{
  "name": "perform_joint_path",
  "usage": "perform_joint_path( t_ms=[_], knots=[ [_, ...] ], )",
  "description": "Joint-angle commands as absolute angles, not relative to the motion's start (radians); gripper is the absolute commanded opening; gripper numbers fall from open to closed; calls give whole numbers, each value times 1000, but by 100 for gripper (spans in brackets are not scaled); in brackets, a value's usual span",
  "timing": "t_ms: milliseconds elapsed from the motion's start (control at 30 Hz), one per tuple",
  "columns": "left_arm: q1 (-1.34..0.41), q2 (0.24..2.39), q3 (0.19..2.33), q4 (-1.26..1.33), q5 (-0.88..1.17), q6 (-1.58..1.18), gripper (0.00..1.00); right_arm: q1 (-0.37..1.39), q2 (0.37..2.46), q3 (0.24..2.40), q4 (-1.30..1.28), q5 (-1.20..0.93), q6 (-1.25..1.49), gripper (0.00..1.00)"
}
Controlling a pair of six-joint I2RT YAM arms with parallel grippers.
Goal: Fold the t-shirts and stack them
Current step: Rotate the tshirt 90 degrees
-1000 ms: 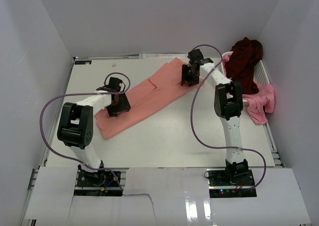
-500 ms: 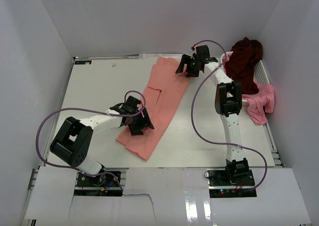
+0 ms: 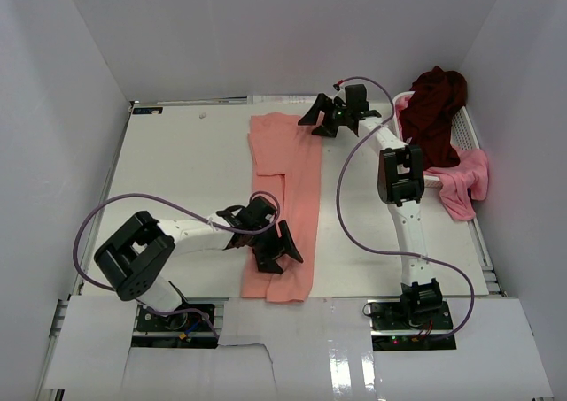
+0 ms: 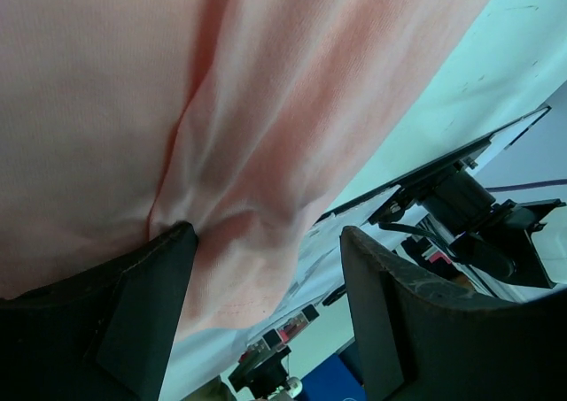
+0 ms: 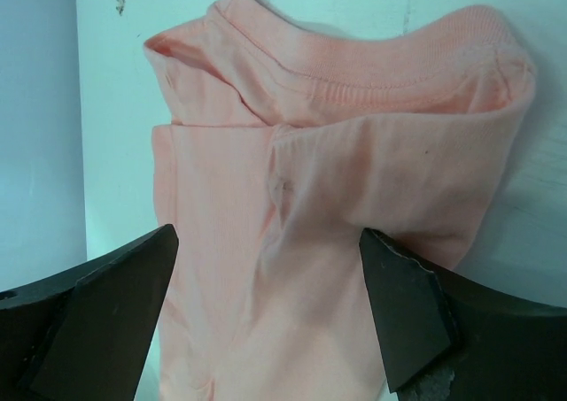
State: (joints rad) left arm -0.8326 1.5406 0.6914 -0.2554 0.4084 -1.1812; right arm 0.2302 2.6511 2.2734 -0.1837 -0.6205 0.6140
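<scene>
The salmon shirt [image 3: 285, 197] lay on the tabletop [image 3: 186, 171] as a long narrow strip, already doubled lengthwise. Its long axis ran almost straight away from the arm bases. The collar [image 5: 354, 82] pointed to the far edge and the hem sat at the near edge.

My right tool [image 3: 321, 122] hovered at the collar end with its jaws spread wide, holding nothing. My left tool [image 3: 280, 252] was low over the hem end, also spread. One finger [image 4: 115, 312] touched a pucker in the cloth, but nothing was pinched.

I judged the step in hand to be squaring the strip before a crosswise fold. To do it well I would flatten that pucker first, then take both layers at the hem and carry them evenly up to the collar, keeping the edges lined up.

The maroon shirt [image 3: 436, 109] and the pink shirt [image 3: 465, 180] waited at the basket [image 3: 462, 131] on the right.
</scene>
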Motion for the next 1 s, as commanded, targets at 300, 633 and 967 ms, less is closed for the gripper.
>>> perform_joint_path(
  t_ms=[300,633,967],
  knots=[
    [-858,1447,911,-744,244,-1141,82,178,2502,2283,-132,-656,592,94],
    [-496,1379,1129,-706,265,-768,85,213,2143,1815,-170,-689,456,91],
    [-391,1650,1292,-375,383,-595,84,328,1890,1381,-176,-689,436,90]
  ],
)
